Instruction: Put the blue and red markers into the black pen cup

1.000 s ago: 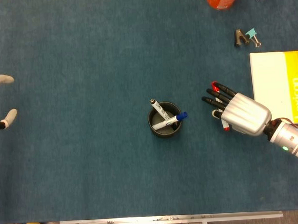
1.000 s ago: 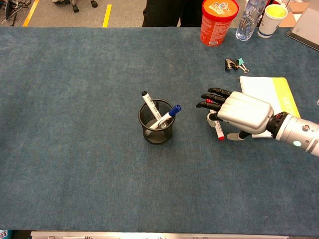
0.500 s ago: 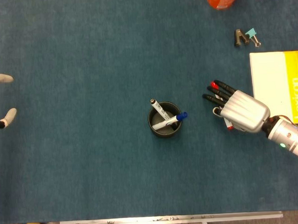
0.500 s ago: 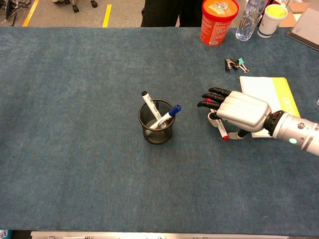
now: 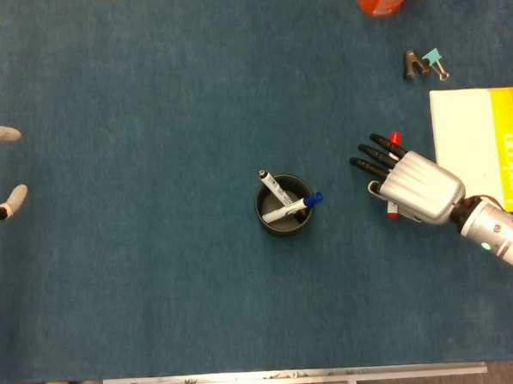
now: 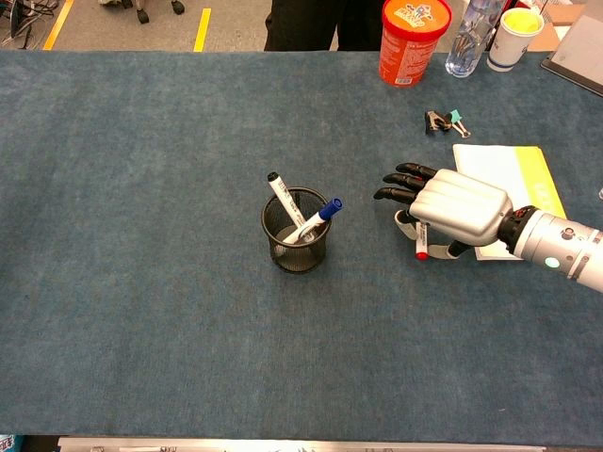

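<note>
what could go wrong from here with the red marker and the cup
1. The right hand covers the red marker, but how firmly it is gripped is hidden; it may slip on lifting.
2. The black pen cup already holds the blue marker and a black-capped marker, both leaning; the red one might catch on them or on the rim.
3. A knock from the hand could tip the mesh cup.
</note>
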